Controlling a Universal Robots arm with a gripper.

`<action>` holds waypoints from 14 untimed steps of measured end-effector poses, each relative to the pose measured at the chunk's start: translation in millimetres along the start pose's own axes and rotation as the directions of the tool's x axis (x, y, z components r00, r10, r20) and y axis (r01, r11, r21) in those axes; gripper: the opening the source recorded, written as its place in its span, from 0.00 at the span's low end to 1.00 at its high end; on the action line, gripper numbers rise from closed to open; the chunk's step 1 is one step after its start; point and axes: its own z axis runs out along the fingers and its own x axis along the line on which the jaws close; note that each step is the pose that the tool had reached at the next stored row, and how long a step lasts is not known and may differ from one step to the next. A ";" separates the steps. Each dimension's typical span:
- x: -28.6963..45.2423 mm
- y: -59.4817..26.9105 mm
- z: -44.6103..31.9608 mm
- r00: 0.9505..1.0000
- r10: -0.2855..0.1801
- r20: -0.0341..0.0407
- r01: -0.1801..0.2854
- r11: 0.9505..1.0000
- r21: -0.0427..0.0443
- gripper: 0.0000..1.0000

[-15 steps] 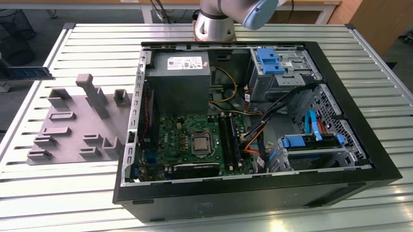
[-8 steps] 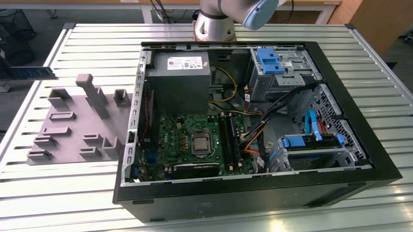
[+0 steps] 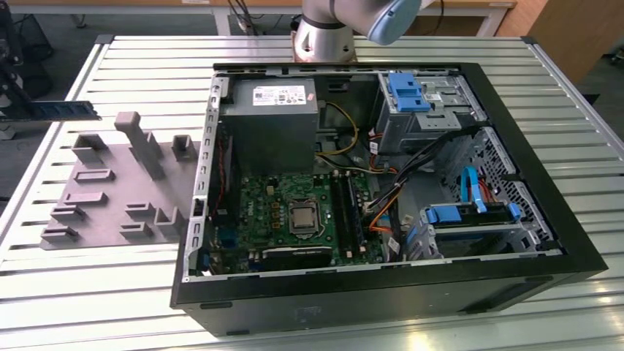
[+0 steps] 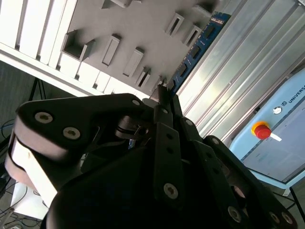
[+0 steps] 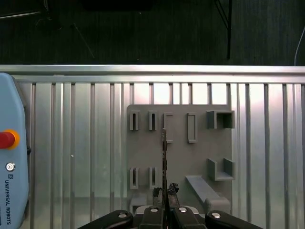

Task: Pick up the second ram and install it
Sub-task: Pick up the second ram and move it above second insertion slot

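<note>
Fingers [image 5: 156, 192] are clamped tight near the middle of the memory stick [image 5: 164, 152], holding it over the grey holder plate [image 5: 183, 160] on the ribbed tabletop [image 5: 71, 143], beside the open computer case [image 3: 390, 296].

The claw [image 4: 164, 91] covers the middle of the second ram [image 4: 196, 51]

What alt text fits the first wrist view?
The gripper holds the second ram edge-on, so it reads as a thin dark strip against a gray fixture plate with slotted holders. The plate lies on a slatted metal table. A pale blue pendant with a red button sits apart from the plate.
</note>
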 end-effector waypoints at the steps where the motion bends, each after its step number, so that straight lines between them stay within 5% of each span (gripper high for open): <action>1: 0.0 -1.9 0.0 1.000 0.000 0.000 0.000 1.000 0.000 0.14; 14: -0.3 -17.6 -0.3 1.000 0.000 0.000 0.000 1.000 0.000 0.14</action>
